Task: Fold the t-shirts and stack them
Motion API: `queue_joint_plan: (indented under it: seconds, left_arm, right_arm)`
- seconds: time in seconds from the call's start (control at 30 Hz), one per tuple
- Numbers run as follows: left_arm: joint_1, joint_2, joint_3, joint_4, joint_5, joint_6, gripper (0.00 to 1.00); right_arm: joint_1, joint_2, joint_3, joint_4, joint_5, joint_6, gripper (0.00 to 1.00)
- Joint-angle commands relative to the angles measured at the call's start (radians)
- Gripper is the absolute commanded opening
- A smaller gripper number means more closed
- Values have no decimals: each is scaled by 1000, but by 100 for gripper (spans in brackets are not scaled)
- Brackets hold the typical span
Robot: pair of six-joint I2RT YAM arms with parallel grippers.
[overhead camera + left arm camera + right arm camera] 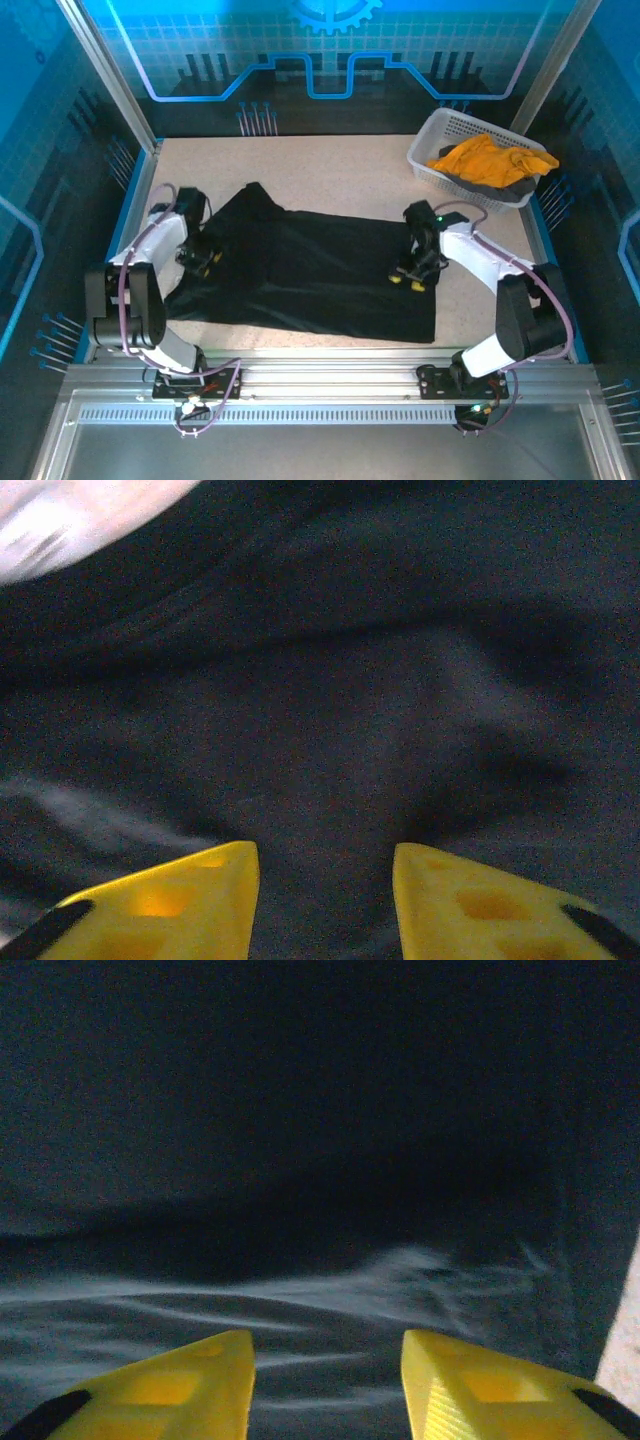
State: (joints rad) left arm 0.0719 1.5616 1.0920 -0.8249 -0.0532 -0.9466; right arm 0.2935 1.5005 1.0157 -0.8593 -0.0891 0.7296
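Observation:
A large black t-shirt [310, 270] lies spread across the middle of the table, one sleeve pointing to the far left. My left gripper [203, 260] sits low over the shirt's left edge; its yellow fingers [190, 900] stand apart with only black cloth [330, 730] beneath them. My right gripper [410, 278] is down over the shirt's right side, open as well, its yellow fingers [470, 1390] spread above wrinkled black cloth [300, 1160]. A mustard orange-yellow t-shirt [490, 160] is heaped in the basket at the far right.
The white lattice basket [432, 135] stands at the far right corner, with dark cloth under the orange shirt. Blue side rails border the speckled table [330, 165]. A metal frame runs along the near edge by the arm bases.

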Motion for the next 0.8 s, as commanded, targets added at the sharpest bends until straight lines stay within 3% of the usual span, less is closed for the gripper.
queue_joint_plan:
  seconds: [0.0, 0.2, 0.37, 0.63, 0.77]
  left_arm:
    - [-6, 130, 155, 220, 114, -37, 52]
    - [-5, 525, 623, 300, 224, 135, 57]
    - [-7, 719, 843, 284, 270, 173, 57]
    - [-28, 800, 862, 324, 315, 193, 57]
    - [-45, 803, 837, 317, 307, 204, 51]
  right_arm:
    - [-87, 12, 69, 84, -72, -89, 50]
    - [-169, 120, 215, 119, -136, -146, 51]
    - [-194, 188, 301, 91, -141, -142, 51]
    - [-208, 227, 325, 93, -130, -118, 51]
    - [-216, 252, 322, 106, -137, -98, 51]
